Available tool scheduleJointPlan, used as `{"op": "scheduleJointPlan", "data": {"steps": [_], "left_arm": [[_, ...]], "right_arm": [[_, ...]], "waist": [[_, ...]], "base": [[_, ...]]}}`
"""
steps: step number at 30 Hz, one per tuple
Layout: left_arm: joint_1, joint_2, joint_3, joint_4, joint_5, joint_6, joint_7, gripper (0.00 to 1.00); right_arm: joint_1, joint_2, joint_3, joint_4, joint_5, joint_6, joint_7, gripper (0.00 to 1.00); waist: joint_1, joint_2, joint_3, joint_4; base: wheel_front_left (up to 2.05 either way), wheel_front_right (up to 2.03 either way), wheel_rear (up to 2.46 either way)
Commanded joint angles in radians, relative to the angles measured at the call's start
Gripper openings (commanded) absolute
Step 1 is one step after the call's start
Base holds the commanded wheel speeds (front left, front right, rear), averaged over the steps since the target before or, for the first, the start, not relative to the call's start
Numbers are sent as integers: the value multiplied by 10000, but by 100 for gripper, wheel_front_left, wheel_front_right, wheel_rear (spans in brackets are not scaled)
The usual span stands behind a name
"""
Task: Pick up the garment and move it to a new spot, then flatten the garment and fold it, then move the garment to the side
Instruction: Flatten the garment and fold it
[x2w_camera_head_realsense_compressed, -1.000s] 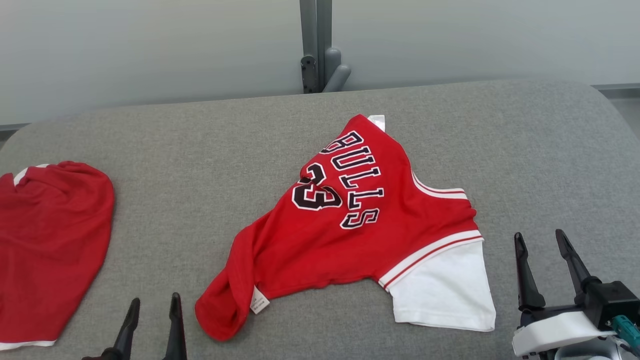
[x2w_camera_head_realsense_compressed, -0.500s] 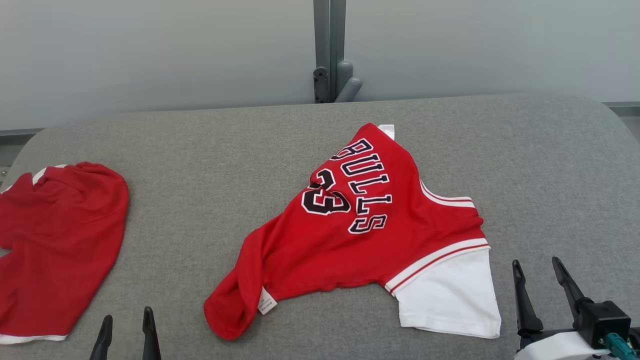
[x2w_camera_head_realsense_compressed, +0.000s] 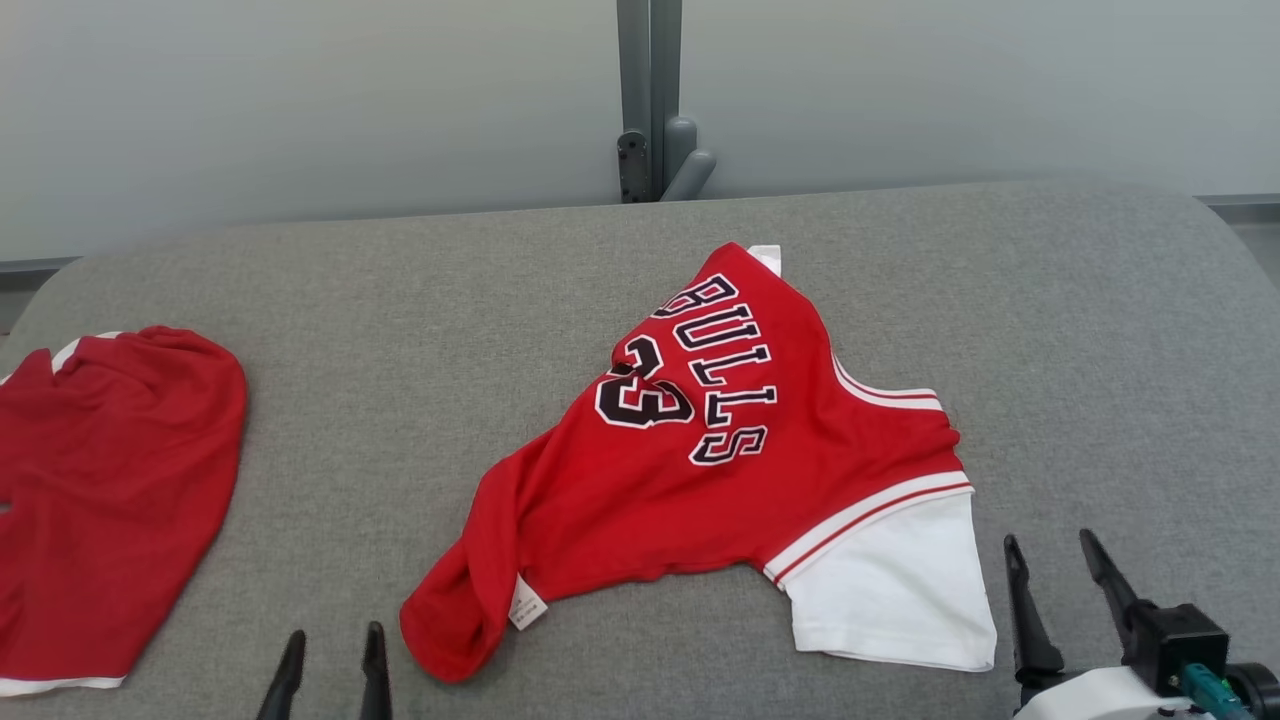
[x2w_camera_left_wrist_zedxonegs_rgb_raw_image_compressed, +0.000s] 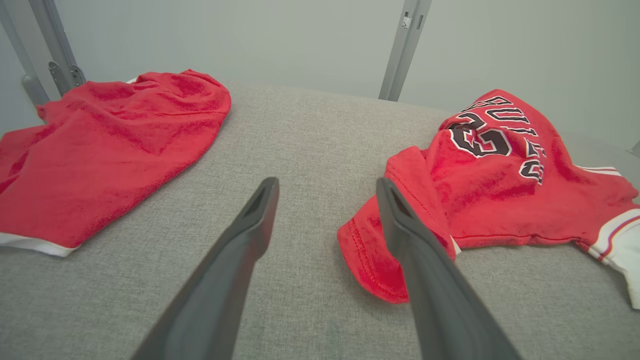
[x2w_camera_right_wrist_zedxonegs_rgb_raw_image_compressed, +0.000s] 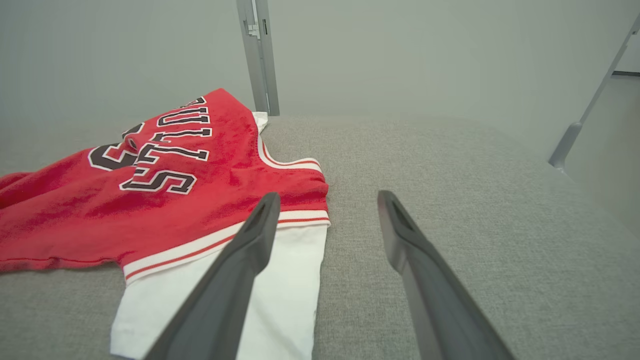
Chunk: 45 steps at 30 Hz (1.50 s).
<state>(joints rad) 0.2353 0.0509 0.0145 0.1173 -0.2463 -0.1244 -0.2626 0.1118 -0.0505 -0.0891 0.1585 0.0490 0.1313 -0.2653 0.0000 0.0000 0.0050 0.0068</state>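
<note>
The garment (x2w_camera_head_realsense_compressed: 700, 470) is a red jersey with black "BULLS 23" lettering and a white sleeve, lying crumpled in the middle of the grey padded table (x2w_camera_head_realsense_compressed: 420, 330). It also appears in the left wrist view (x2w_camera_left_wrist_zedxonegs_rgb_raw_image_compressed: 500, 190) and the right wrist view (x2w_camera_right_wrist_zedxonegs_rgb_raw_image_compressed: 165, 200). My left gripper (x2w_camera_head_realsense_compressed: 332, 655) stands open at the bottom edge, just left of the garment's bunched red corner, holding nothing. My right gripper (x2w_camera_head_realsense_compressed: 1050, 565) is open and empty, just right of the white sleeve. In the wrist views the left gripper (x2w_camera_left_wrist_zedxonegs_rgb_raw_image_compressed: 325, 187) and right gripper (x2w_camera_right_wrist_zedxonegs_rgb_raw_image_compressed: 327, 200) hover above the table.
A second red garment (x2w_camera_head_realsense_compressed: 100, 500) with white trim lies at the table's left edge, also visible in the left wrist view (x2w_camera_left_wrist_zedxonegs_rgb_raw_image_compressed: 100, 145). A grey metal post (x2w_camera_head_realsense_compressed: 645, 100) stands behind the table against a pale wall. The table's rounded right corner drops off at the far right.
The camera has shifted, so the whole picture has moved. Both grippers have sunk lower in the head view, the left one drifting left and back right. The garment lies unchanged.
</note>
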Motion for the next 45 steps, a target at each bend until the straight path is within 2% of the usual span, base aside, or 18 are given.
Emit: {"op": "scheduleJointPlan", "data": {"steps": [1,7,13,19,29,30,31,32,33,36,37,38,39,42,45], "left_arm": [[21,6,-298,61,30,-49,-12,100],[-479,188,-1618,-39,28,-67,1284,100],[-866,273,-2158,23,-199,-71,2354,100],[-994,430,-2212,180,-330,-9,2969,100],[-1344,470,-2250,527,-360,47,2822,100],[-1363,469,-2258,571,-364,49,2799,84],[-1378,471,-2272,628,-379,48,2802,52],[-1403,470,-2265,681,-406,46,2793,33],[-1450,476,-2274,721,-418,41,2762,2],[-1610,536,-2398,886,-477,4,2711,0],[-1661,587,-2519,947,-485,-16,2745,0],[-1723,590,-2591,956,-612,-32,2695,0],[-1786,616,-2643,962,-738,-46,2692,0],[-1951,781,-2774,737,-1388,-62,2854,0],[-1960,1008,-2894,-61,-2506,-74,3223,0]], "right_arm": [[-119,-49,124,364,-55,-11,20,100],[-625,-112,140,1126,-331,-11,1490,100],[-1103,-62,242,1602,-371,-11,2579,100],[-1453,-28,570,2026,-216,-11,2771,100],[-1816,-13,944,2685,-44,-11,2549,100],[-1834,-12,977,2758,-6,-11,2539,100],[-1831,-10,1017,2851,45,-11,2542,100],[-1838,-11,1043,2981,63,-11,2599,100],[-1865,-11,1092,3115,69,-11,2674,100],[-1942,-5,1275,3546,384,-11,2906,100],[-1967,0,1415,3687,509,-3,3006,86],[-2021,29,1547,3796,798,-2,3062,18],[-2078,46,1693,3855,1109,1,3085,0],[-2307,48,1973,3644,2328,21,3164,0],[-2564,-20,1738,2655,3561,4,3094,0]], "waist": [[0,0,70,-48],[0,0,424,-125],[0,0,872,-285],[0,0,1104,-383],[0,0,1115,-363],[0,0,1104,-359],[0,0,1095,-354],[0,0,1085,-352],[0,0,1081,-342],[0,0,1123,-288],[0,0,1146,-266],[0,0,1172,-247],[0,0,1202,-235],[0,0,1362,-265],[0,0,1548,-386]], "base": [[0,0,0],[0,0,0],[0,0,0],[0,0,0],[0,0,0],[0,0,0],[0,0,0],[0,0,0],[0,0,0],[0,0,0],[0,0,0],[0,0,0],[0,0,0],[0,0,0],[0,0,0]]}}
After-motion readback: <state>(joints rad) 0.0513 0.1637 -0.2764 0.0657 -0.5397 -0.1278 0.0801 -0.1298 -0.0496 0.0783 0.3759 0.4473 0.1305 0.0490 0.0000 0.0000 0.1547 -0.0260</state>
